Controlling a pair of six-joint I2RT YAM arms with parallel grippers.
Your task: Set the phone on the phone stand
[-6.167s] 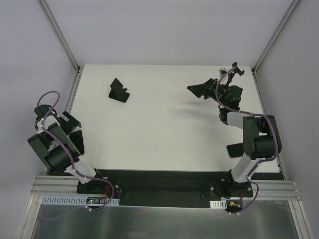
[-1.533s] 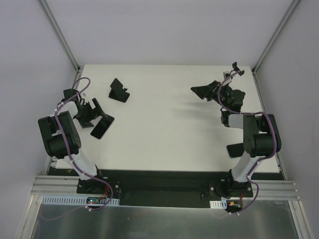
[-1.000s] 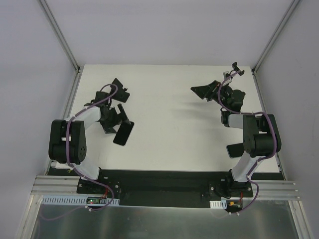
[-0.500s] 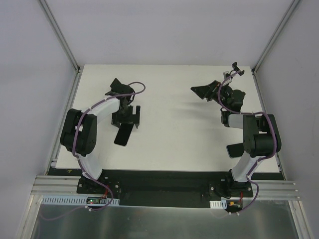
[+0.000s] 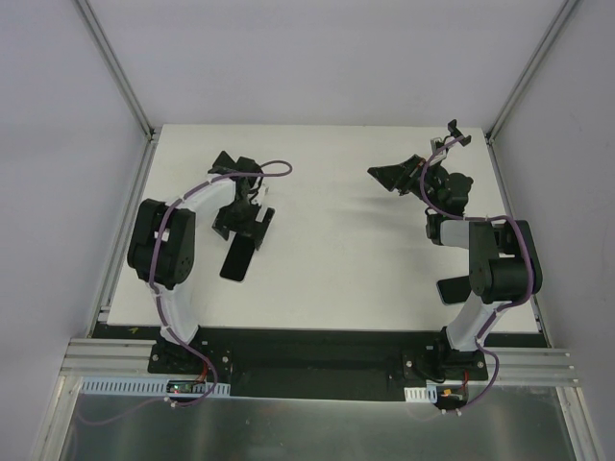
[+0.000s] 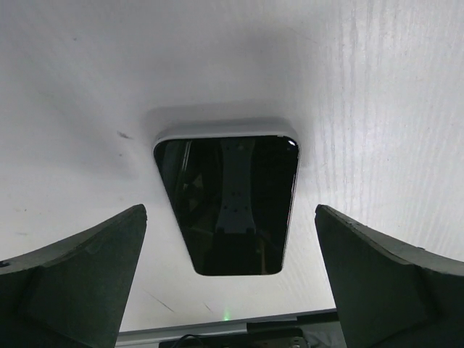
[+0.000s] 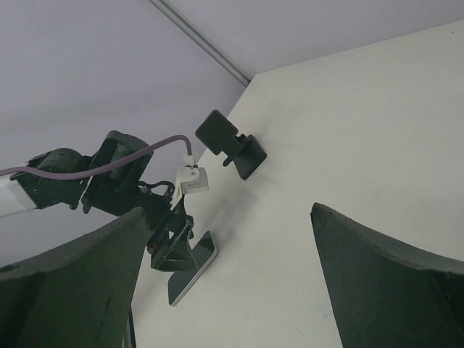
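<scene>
The phone [image 5: 237,259] lies flat on the white table, left of centre, glossy face up. It also shows in the left wrist view [image 6: 228,203] and the right wrist view [image 7: 190,272]. My left gripper [image 5: 240,223] hangs just above the phone's far end. It is open, and its fingers [image 6: 87,275] stand wide on either side of the phone. My right gripper [image 5: 392,175] is open and empty at the back right, pointing left. A small black clamp [image 5: 455,134] shows behind my right wrist. The phone stand is the black folding stand at the back left.
The small black folding phone stand [image 5: 228,165] sits at the back left, partly under my left arm; it also shows in the right wrist view [image 7: 232,143]. Grey walls and metal posts [image 5: 115,67] close in the table on three sides.
My left arm has swung from the table's left edge toward the middle, bringing the phone along. The phone now rests on the table below the open fingers. The right arm has barely moved.
</scene>
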